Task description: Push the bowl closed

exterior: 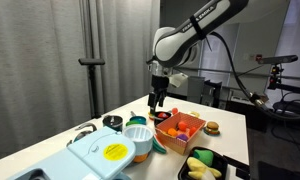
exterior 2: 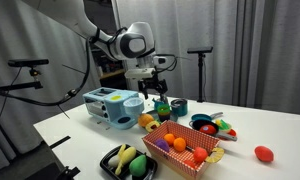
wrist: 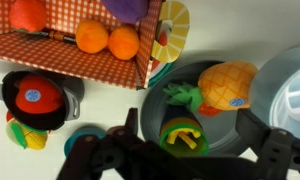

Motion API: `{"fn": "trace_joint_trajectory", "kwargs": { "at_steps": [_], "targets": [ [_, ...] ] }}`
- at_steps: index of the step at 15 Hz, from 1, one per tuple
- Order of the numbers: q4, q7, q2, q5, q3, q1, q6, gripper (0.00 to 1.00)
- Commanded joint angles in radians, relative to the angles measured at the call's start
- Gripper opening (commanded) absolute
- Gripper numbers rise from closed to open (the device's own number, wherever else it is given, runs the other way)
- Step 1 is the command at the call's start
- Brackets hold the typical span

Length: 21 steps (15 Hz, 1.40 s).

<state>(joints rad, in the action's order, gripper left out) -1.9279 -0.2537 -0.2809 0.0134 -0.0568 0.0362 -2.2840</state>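
Pale blue-white, the bowl (exterior: pixel 140 142) sits on the corner of the light-blue toy unit (exterior: pixel 98 157), just beside the orange bin (exterior: pixel 180 128) of toy food. In both exterior views the gripper (exterior: pixel 160 100) hangs above the table, apart from the bowl. In the wrist view its fingers (wrist: pixel 128 135) are spread wide and hold nothing. A toy pineapple (wrist: pixel 226 85) lies below them.

The bowl (exterior 2: pixel 133 105) and toy unit (exterior: pixel 90 158) are pale blue, the sticker (exterior: pixel 114 152) yellow. The bin (wrist: pixel 70 58) is orange, checked red-white
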Motion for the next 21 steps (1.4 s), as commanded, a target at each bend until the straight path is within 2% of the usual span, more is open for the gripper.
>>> {"fn": "trace_joint_trajectory", "kwargs": {
  "at_steps": [1,5,6,7,16,17,21],
  "targets": [
    [0.146,-0.074,-0.125,0.002,0.029,0.030,0.082,1.00],
    [0.216,-0.099,-0.207,0.009,0.052,0.036,0.122,1.00],
    [0.225,-0.104,-0.220,0.010,0.059,0.037,0.129,0.92],
    [0.227,-0.111,-0.229,0.014,0.067,0.038,0.130,0.74],
    [0.170,-0.144,-0.198,0.123,0.145,0.050,0.121,0.05],
    [0.157,-0.148,-0.189,0.135,0.151,0.050,0.116,0.00],
    [0.090,-0.162,-0.135,0.212,0.177,0.057,0.127,0.00]
  ]
}}
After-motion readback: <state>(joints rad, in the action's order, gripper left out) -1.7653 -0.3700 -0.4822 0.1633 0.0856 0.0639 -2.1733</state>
